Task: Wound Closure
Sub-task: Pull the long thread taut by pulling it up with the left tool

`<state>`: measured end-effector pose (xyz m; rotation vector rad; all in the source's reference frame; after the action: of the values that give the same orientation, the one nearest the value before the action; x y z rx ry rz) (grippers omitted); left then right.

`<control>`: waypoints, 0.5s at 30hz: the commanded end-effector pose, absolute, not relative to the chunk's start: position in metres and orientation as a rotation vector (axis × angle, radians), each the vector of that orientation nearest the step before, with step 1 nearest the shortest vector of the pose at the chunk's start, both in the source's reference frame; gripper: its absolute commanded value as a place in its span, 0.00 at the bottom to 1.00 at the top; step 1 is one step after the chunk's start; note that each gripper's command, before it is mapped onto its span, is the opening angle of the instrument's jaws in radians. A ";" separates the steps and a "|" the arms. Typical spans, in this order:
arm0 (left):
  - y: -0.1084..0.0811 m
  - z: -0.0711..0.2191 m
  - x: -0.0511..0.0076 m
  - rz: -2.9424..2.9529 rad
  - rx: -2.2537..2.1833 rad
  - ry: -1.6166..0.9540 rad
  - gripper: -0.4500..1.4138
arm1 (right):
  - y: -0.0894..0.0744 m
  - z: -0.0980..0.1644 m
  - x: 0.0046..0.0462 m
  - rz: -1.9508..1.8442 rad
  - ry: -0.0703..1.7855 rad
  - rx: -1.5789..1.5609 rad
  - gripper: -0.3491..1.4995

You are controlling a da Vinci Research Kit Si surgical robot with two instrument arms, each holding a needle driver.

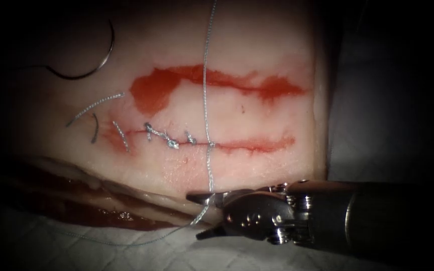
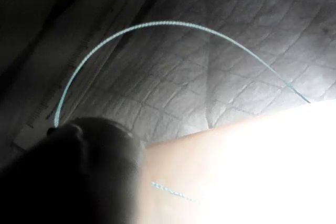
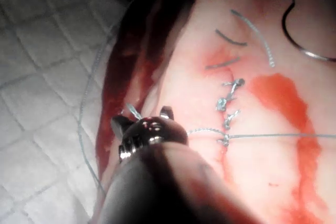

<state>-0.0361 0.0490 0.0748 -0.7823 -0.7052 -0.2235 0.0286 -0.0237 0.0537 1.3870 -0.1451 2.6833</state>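
On the bench, seen from above: a slab of pork-belly tissue (image 1: pixel 257 165) is shown with a horizontal cut (image 1: pixel 237 145) partly closed by knotted stitches (image 1: pixel 169 138).
Right tool: the needle driver (image 1: pixel 208 215) is seen entering from the right below the cut, at the tissue's near edge; its jaws are parted, and the thread (image 1: pixel 205 85) passes between them. In the right wrist view the same tool (image 3: pixel 144 121) is shown with both jaw tips spread apart and a strand lying between them.
Thread: a long strand is seen running from the top edge straight down across the red fluid (image 1: pixel 156 88), through the cut just right of the last knot, and on to the right tool's jaws; just past them its short tail ends.
Needle: the curved needle (image 1: pixel 94 60) is left lying free on the tissue surface, above and well left of the cut, held by neither tool and not in the tissue; it also appears in the right wrist view (image 3: pixel 299 35).
Cut ends: short pieces of thread (image 1: pixel 96 106) are scattered near the left end of the cut.
Left tool: in the left wrist view a dark rounded part of the tool (image 2: pixel 79 171) is seen with thread (image 2: pixel 173 24) arching away from it over the cloth; whether its jaws are parted or clenched cannot be told.
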 end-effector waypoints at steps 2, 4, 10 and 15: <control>0.048 0.073 -0.0352 -0.364 -0.721 -0.826 0.00 | -0.022 0.053 0.0286 2.720 -0.099 1.399 0.93; 0.046 0.070 -0.0333 -0.443 -0.683 -0.898 0.00 | -0.021 0.052 0.0278 2.759 -0.077 1.397 0.92; 0.040 0.062 -0.0286 -0.739 -0.487 -1.101 0.00 | -0.019 0.049 0.0245 2.913 -0.087 1.515 0.94; 0.037 0.056 -0.0277 -0.879 -0.282 -1.278 0.00 | -0.017 0.049 0.0223 3.080 -0.088 1.638 0.86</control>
<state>-0.0273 0.0358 0.0546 -0.2574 -1.2881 -0.8923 0.0215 -0.0170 0.0482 1.6423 -0.0834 3.1146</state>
